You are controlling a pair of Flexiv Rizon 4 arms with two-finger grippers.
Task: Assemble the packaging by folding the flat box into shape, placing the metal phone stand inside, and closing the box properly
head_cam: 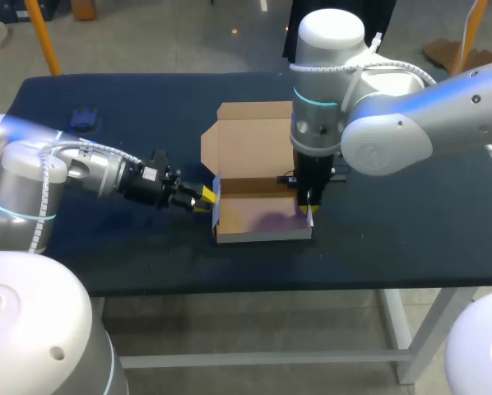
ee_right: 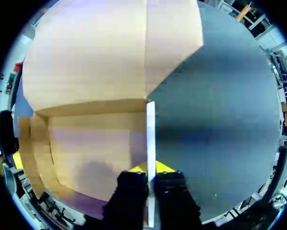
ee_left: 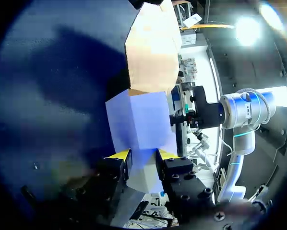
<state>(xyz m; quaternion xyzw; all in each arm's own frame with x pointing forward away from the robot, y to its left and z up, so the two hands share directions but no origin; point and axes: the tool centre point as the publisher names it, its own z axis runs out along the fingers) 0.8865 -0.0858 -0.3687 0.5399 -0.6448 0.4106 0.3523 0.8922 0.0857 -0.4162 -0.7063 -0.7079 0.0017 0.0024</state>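
The cardboard box [head_cam: 262,234] sits mid-table, folded into a shallow tray, with its brown lid [head_cam: 254,136] lying open behind it. My right gripper [head_cam: 310,211] comes down from above and is shut on the box's right wall. That thin wall [ee_right: 150,129] runs between its fingers [ee_right: 150,168], with the box's inside [ee_right: 90,143] beside it. My left gripper [head_cam: 206,196] reaches in level at the left wall. In the left wrist view its fingers [ee_left: 143,158] stand apart with the pale left wall [ee_left: 138,124] between them, and a brown lid flap [ee_left: 153,48] lies beyond.
A small dark blue object [head_cam: 83,119] lies on the dark table [head_cam: 147,99] at the far left. My right arm [ee_left: 206,112] hangs over the box's far side in the left wrist view.
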